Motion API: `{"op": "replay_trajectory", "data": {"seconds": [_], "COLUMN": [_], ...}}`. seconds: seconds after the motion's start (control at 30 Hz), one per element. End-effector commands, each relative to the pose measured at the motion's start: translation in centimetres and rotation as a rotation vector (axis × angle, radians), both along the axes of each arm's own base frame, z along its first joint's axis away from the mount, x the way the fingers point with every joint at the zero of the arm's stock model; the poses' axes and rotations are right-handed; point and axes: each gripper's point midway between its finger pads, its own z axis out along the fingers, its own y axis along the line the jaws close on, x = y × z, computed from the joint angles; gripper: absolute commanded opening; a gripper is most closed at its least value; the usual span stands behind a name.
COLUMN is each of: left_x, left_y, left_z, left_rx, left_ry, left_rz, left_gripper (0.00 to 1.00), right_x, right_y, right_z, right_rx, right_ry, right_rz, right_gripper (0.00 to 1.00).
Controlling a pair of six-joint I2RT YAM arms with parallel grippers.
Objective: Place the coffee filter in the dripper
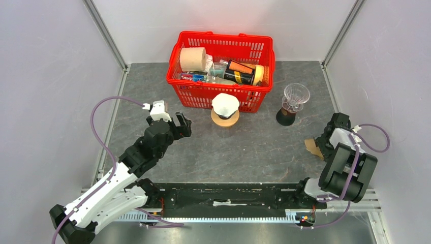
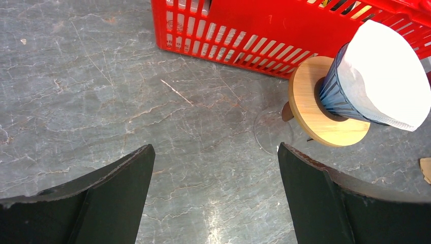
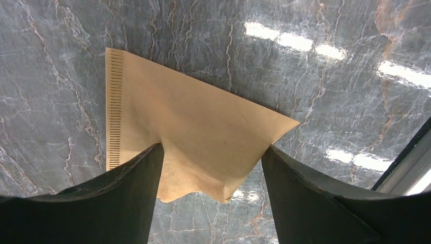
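A brown paper coffee filter (image 3: 193, 112) lies flat on the grey stone table, at the right side in the top view (image 1: 311, 147). My right gripper (image 3: 212, 147) hovers low over it, jaws apart, one finger on each side of the filter's near part; nothing is lifted. The empty clear glass dripper (image 1: 296, 96) stands on a dark base, farther back than that gripper and a little left of it. My left gripper (image 2: 216, 150) is open over bare table on the left (image 1: 183, 124), with nothing between its fingers.
A red basket (image 1: 190, 91) of groceries stands at the back centre. In front of it sits a blue dripper with a white filter (image 1: 225, 105) on a wooden ring (image 2: 310, 119). Metal frame posts and white walls border the table.
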Motion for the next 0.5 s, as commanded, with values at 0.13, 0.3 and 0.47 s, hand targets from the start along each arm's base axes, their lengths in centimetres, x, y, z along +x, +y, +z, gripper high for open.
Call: {"op": "replay_trajectory", "data": {"seconds": [0.13, 0.3, 0.47], "left_x": [0.34, 0.34, 0.39], "left_y": [0.72, 0.78, 0.77], "left_z": [0.59, 0.5, 0.49], "left_rx": [0.006, 0.009, 0.014], "left_ry": [-0.029, -0.027, -0.026], "left_rz": [0.036, 0.039, 0.039], "left_gripper": [0.98, 0.98, 0.98], "right_x": [0.45, 0.7, 0.89], "right_y": [1.24, 1.32, 1.39], "right_z": [-1.64, -1.82, -1.64], "right_rx": [0.073, 0.084, 0.081], "right_ry": [-0.024, -0.023, -0.043], "right_rz": [0.019, 0.03, 0.039], "right_gripper": [0.73, 0.48, 0.24]}}
